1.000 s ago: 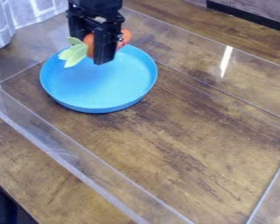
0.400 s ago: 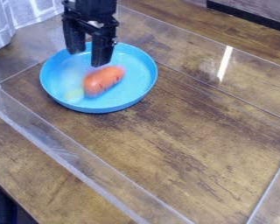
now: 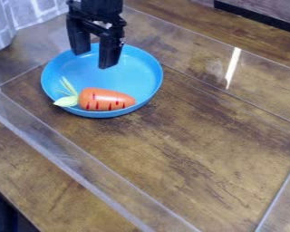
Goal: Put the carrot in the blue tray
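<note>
orange carrot (image 3: 106, 101) lies in blue tray (image 3: 138, 68).

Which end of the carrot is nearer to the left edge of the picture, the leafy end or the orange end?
The leafy end: the carrot lies on its side in the blue tray, pale green leaves toward the left, orange body toward the right.

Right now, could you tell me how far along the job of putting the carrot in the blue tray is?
Done, by the look of it: the carrot lies on its side inside the blue tray, near its front rim, leaves pointing left. In hand: nothing; the gripper hangs open above the tray's back part, clear of the carrot. Left: probably only for the arm to pull away from the tray.
</note>
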Controlling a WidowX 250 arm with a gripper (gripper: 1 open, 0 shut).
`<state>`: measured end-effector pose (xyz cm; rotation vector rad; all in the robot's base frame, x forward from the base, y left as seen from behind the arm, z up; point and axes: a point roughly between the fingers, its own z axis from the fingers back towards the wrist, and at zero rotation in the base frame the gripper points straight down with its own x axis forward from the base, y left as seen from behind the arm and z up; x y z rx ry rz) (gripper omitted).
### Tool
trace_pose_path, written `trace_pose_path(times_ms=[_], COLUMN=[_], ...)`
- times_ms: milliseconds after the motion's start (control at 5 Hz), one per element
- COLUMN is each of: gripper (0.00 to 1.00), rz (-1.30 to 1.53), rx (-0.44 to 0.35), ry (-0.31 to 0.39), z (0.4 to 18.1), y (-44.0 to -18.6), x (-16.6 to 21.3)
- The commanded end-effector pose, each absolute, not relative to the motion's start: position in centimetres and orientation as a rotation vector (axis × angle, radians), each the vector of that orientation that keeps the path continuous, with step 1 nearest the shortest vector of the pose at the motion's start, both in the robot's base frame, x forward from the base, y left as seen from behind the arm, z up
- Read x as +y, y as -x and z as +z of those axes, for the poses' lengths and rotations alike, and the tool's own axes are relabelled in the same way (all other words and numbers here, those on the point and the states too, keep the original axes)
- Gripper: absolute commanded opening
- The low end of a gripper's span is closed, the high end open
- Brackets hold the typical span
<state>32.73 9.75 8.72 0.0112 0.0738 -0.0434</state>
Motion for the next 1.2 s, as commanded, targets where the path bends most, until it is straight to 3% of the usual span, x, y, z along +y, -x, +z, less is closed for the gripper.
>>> trace_pose_path(times_ms=[0, 1000], gripper=[1.00, 1.00], rz=[0.002, 0.048], rx=[0.008, -0.004], ry=[-0.027, -0.009], z=[10.2, 8.6], y=[-33.3, -34.8], x=[11.1, 11.6])
